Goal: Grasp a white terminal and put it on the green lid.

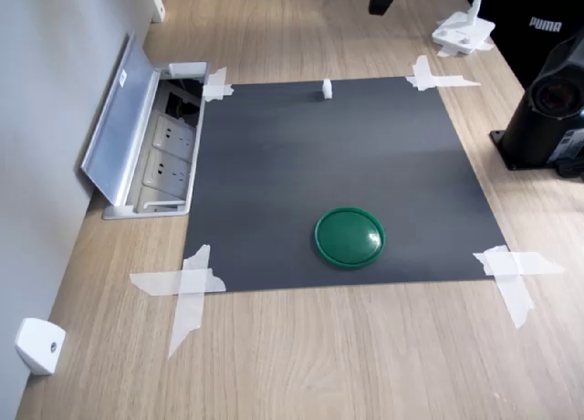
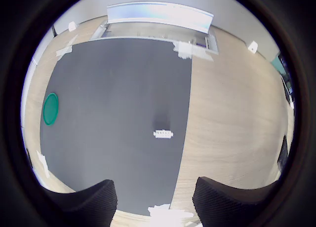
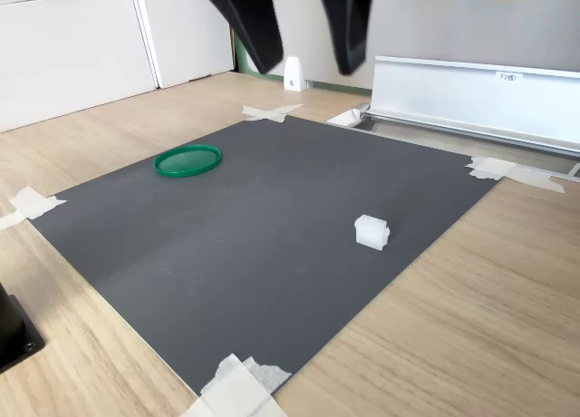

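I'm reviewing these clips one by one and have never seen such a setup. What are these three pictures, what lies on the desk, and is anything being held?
It is one robot arm with a gripper; its two dark fingers hang apart above the desk and hold nothing. Two pictures come from fixed cameras beside the desk; the round one comes from a camera on the arm's wrist, looking down past the fingers. A black mat is taped to the wooden desk. On it sit the white terminal, a tiny plastic block near one edge, and the green lid, a flat round disc, well apart from it. An open socket box lies beside the mat.
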You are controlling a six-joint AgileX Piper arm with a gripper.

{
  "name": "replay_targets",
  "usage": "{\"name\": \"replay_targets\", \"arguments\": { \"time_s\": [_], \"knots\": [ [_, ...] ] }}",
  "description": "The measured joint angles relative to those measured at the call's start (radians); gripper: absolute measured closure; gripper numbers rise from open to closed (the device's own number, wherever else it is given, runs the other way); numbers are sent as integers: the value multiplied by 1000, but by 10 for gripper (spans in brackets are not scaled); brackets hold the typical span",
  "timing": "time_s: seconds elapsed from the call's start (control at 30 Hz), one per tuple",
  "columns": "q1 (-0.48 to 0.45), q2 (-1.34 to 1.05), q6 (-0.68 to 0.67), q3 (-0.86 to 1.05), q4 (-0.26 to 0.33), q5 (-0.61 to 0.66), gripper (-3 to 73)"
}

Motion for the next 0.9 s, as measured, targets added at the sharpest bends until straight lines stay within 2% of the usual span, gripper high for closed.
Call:
{"name": "replay_targets", "arguments": {
  "time_s": [0.47,0.63,0.9],
  "knots": [
    [3,195,4,-43,35,-113,38],
    [59,224,4,-34,34,-150,38],
    [82,247,-23,6,29,-219,38]
  ]
}}
